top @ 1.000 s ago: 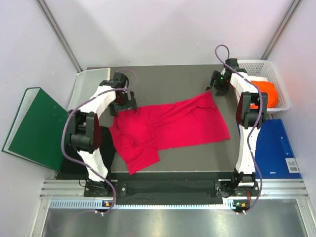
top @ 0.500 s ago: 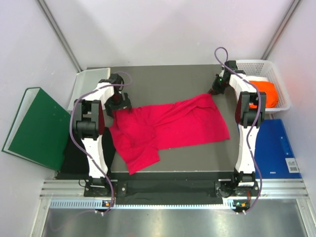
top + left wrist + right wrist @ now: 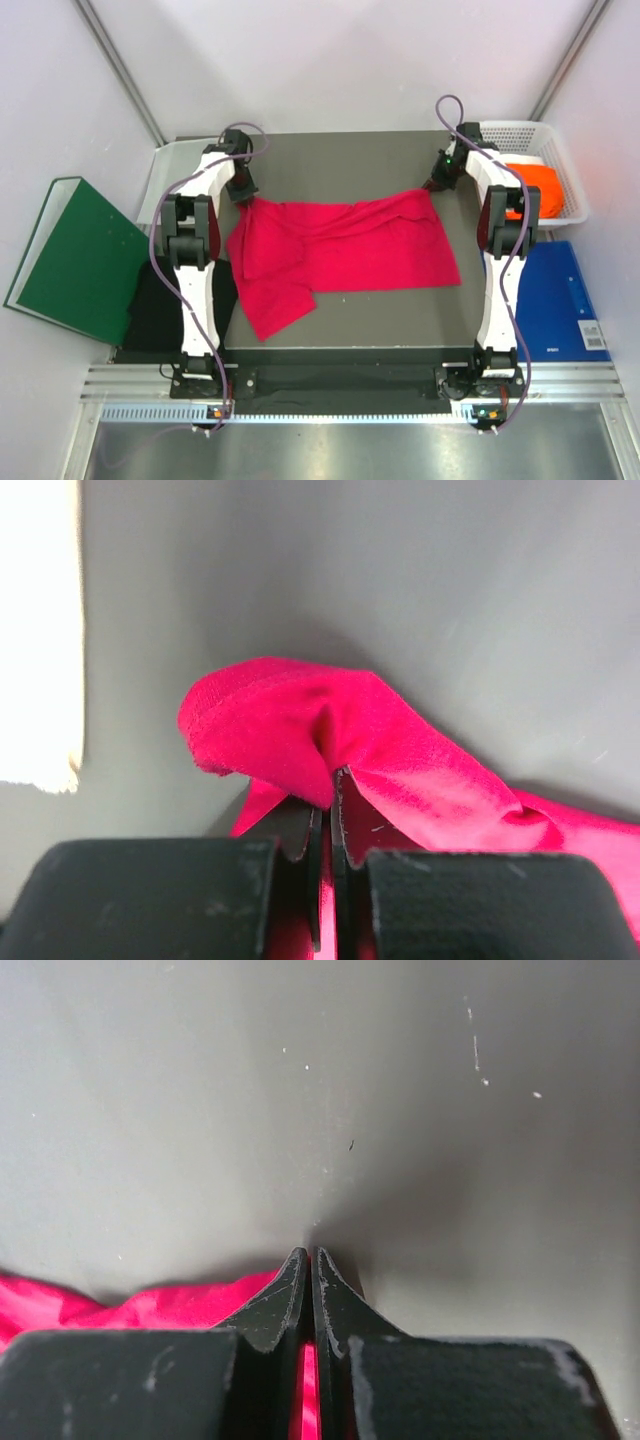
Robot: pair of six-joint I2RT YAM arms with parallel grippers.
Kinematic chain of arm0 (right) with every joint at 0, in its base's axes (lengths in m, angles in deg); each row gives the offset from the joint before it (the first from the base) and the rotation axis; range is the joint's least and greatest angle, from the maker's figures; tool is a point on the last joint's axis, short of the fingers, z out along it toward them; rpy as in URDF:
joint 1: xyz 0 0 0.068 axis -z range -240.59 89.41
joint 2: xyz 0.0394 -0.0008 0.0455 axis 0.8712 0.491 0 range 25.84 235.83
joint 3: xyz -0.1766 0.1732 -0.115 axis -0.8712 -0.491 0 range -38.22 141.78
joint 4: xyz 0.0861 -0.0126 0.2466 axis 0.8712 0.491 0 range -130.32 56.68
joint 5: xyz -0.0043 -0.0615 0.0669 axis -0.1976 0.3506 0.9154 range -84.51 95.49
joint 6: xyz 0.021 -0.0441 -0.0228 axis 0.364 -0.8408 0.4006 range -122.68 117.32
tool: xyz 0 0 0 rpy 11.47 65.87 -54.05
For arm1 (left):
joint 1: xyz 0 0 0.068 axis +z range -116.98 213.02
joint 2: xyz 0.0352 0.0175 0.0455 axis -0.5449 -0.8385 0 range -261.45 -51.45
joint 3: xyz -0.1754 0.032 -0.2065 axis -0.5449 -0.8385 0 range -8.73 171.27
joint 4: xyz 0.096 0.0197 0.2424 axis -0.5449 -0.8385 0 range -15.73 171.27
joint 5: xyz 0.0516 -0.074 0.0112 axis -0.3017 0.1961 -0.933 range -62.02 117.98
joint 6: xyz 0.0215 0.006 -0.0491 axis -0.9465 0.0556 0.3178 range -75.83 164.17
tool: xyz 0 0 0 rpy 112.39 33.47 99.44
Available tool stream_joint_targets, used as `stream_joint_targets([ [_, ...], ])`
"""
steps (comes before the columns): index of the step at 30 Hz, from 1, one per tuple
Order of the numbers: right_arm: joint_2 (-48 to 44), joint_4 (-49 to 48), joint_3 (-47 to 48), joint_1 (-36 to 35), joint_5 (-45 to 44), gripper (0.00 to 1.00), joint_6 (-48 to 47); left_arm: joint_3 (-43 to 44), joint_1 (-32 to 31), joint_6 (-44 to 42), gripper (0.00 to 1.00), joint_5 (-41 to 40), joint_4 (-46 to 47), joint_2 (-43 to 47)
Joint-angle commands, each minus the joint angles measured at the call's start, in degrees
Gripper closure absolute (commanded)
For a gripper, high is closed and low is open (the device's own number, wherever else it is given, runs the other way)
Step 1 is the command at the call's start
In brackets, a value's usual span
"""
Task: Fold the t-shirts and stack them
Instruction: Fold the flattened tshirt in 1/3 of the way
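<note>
Beside the table (image 3: 340, 160), right arm (image 3: 498, 225) half-hides orange t-shirt (image 3: 545, 185).

You had one t-shirt (image 3: 340, 250) spread across the counter (image 3: 340, 155), its far corners in the left claw (image 3: 243, 192) and the right claw (image 3: 437, 184). A second t-shirt (image 3: 545, 185) lay in the basket (image 3: 520, 130) beyond the far-right corner. The board (image 3: 560, 300) sat off the right edge, the binder (image 3: 70, 255) off the left.

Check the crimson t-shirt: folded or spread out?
Spread: the crimson t-shirt lies open across the table, rumpled at its left end, far corners pinched by left fingers and right fingers.
</note>
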Motion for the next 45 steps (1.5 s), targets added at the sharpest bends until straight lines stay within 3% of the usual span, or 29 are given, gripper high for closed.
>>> stream_joint_targets([
  [1, -1.75, -0.11, 2.0, 4.19, -4.85, 1.0, 0.93, 7.69, 1.42, 2.08, 1.0, -1.1, 3.8, -2.02],
  [10, 1.86, -2.57, 9.03, 6.83, -6.17, 1.0, 4.18, 18.5, 2.82, 3.93, 1.0, 2.34, 4.42, -8.88],
  [14, 2.3, -3.98, 10.97, 7.62, -6.79, 1.0, 5.5, 19.21, 3.7, 5.86, 0.92, 4.79, 7.05, -9.76],
  [16, 2.56, -4.33, 11.32, 8.06, -7.4, 1.0, 5.85, 19.56, 3.7, 6.39, 0.8, 6.9, 7.85, -10.37],
  [17, 2.83, -4.85, 11.59, 8.15, -7.4, 1.0, 5.94, 19.83, 3.7, 6.65, 0.66, 7.34, 8.2, -10.55],
  [18, 3.26, -5.03, 11.85, 8.41, -7.4, 1.0, 6.03, 20.0, 3.7, 6.74, 0.34, 7.69, 8.29, -10.81],
  [20, 4.58, -5.56, 13.25, 8.5, -6.7, 1.0, 6.03, 20.01, 5.09, 6.74, 0.01, 7.61, 8.2, -10.73],
  [22, 5.72, -5.74, 14.22, 8.5, -6.17, 0.96, 6.2, 19.04, 5.11, 6.13, 0.01, 8.04, 8.64, -9.68],
  [23, 5.99, -6.08, 14.49, 8.5, -5.82, 0.77, 6.55, 18.26, 5.2, 5.69, 0.01, 8.48, 9.16, -8.98],
  [27, 4.24, -6.97, 13.18, 8.24, -5.91, 0.44, 5.25, 11.07, 5.11, 4.46, 0.01, 9.89, 13.28, -2.23],
  [28, 1.71, -6.97, 12.3, 8.15, -7.82, 0.37, 4.54, 9.47, 5.11, 4.11, 0.01, 9.89, 13.99, -0.72],
  [29, 0.03, -6.97, 9.68, 7.97, -9.23, 0.23, 3.75, 7.72, 5.02, 3.32, 0.01, 9.89, 14.87, 0.86],
  [32, -7.7, -7.67, 2.64, 7.62, -13.11, 0.01, 0.41, 1.74, 4.93, 2.09, 0.01, 11.03, 16.9, 7.01],
  [36, -17.28, -6.97, -7.28, 7.36, -13.91, 0.0, -2.49, -4.41, 4.41, -0.99, 0.01, 13.93, 14.71, 13.69],
  [45, -34.43, -3.37, -38.66, 7.36, -13.21, 0.0, 2.76, -22.08, -6.73, -10.22, 0.01, 9.02, 4.16, 25.55],
])
